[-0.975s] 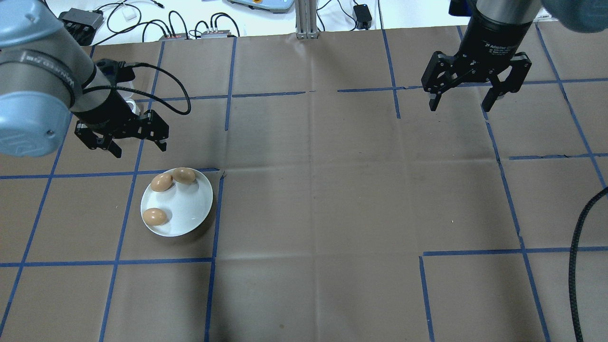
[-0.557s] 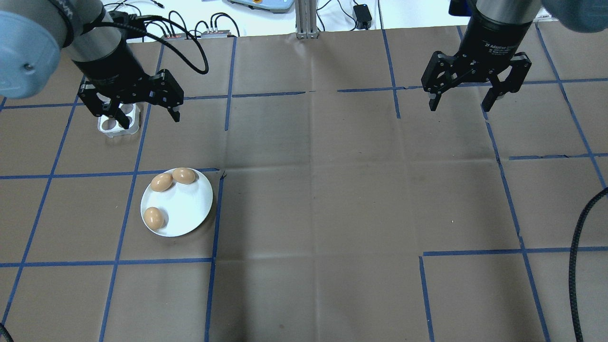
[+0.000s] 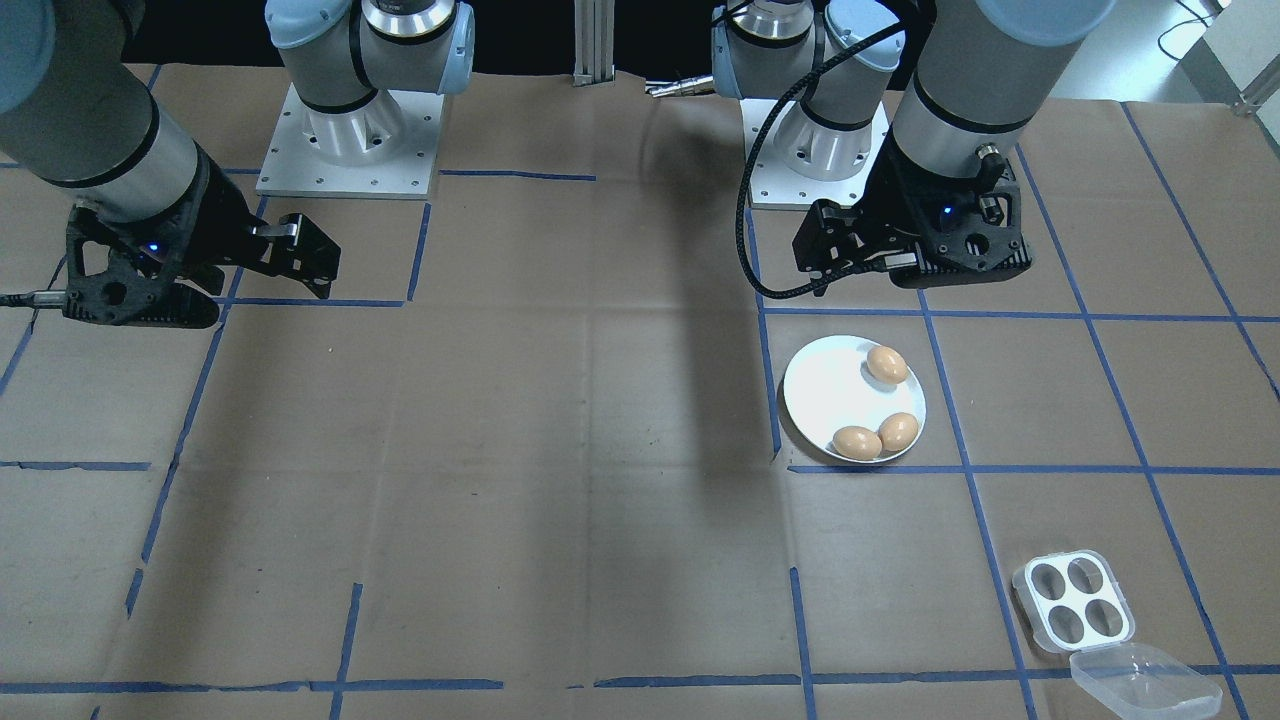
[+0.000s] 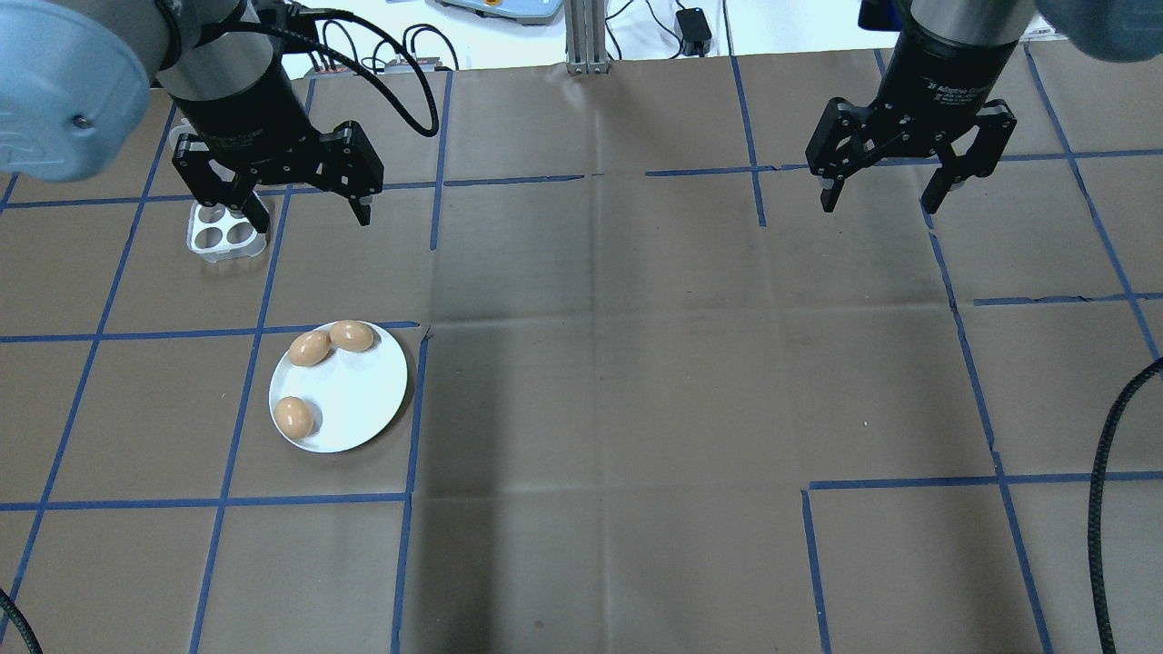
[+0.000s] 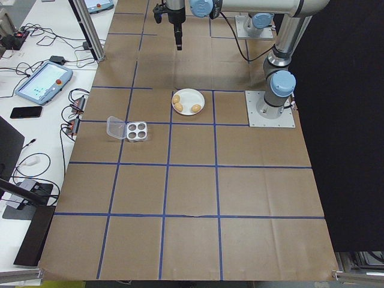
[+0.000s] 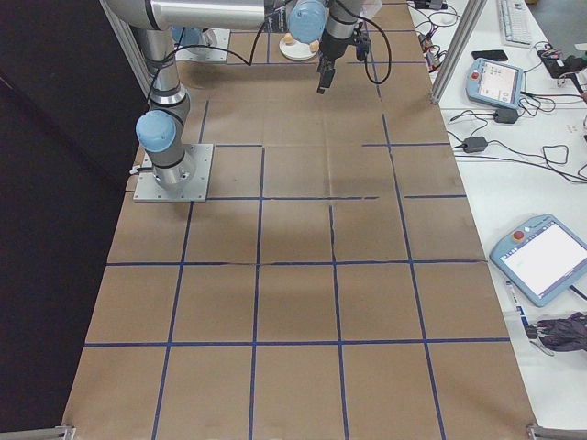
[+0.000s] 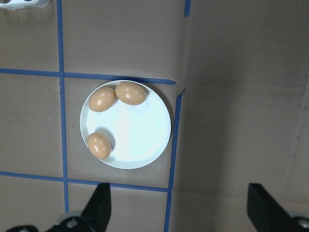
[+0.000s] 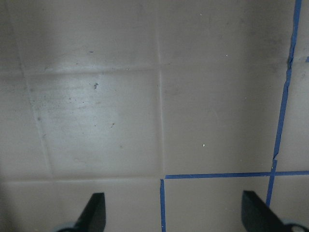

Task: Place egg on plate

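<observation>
Plate: round, shallow, glossy white plate [image 4: 350, 400] sits flat on the brown paper-covered table [image 4: 636, 363], at about 8 o'clock from the table's centre in the overhead view.
Eggs: three smooth brown eggs on the plate; two eggs [image 4: 309, 348] [image 4: 352, 335] touch at its 11 o'clock rim, the third egg [image 4: 293, 415] lies apart at 8 o'clock.
Egg tray: small square clear-plastic tray [image 3: 1073, 601] with four round holes, hinged lid [image 3: 1143, 682] lying open beside it; well apart from the plate.
Left gripper: black two-finger left gripper [image 4: 304, 211] hangs above the table at 12 o'clock of the plate, jaws spread wide, nothing between them.
Right gripper: right gripper [image 4: 881, 195] hangs over the table's far right, jaws spread, holding nothing.
Table surface: creased matte brown paper ruled into squares by blue tape lines [image 4: 413, 409].
</observation>
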Tool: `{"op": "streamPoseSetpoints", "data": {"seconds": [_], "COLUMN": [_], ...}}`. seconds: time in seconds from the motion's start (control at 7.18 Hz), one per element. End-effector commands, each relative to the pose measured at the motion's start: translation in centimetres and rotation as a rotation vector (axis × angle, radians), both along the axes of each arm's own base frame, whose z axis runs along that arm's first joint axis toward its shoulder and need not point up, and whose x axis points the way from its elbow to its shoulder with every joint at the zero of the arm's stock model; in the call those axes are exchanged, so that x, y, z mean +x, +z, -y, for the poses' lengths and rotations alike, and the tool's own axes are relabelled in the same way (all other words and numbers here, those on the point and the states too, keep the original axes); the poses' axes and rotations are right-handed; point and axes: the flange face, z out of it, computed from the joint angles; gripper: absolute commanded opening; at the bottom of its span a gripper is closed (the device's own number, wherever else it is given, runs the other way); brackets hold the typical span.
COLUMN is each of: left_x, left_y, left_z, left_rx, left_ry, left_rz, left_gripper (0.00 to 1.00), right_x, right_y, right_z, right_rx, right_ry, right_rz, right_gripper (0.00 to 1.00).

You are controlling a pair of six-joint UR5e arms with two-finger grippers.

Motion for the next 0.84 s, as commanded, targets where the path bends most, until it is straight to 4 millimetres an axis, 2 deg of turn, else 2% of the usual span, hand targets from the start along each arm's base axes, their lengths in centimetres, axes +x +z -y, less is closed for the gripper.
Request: {"op": "streamPoseSetpoints", "data": {"seconds": [0.0, 0.7], "left_x": [-0.18, -0.25], "left_y": [0.70, 0.31], "left_z": [0.02, 0.11], "left_rx": [-0.014, -0.006], "left_ry": [-0.007, -0.006], "left_rz": [-0.006, -0.029], "left_gripper": [0.99, 0.99], "right_x": [0.00, -0.01], "right_y": [0.02, 0.02], "right_z": [-0.01, -0.01], "right_rx": [0.000, 0.000], "right_ry": [0.000, 0.000], "right_rz": [0.000, -0.001], "right_gripper": [1.00, 1.00]}}
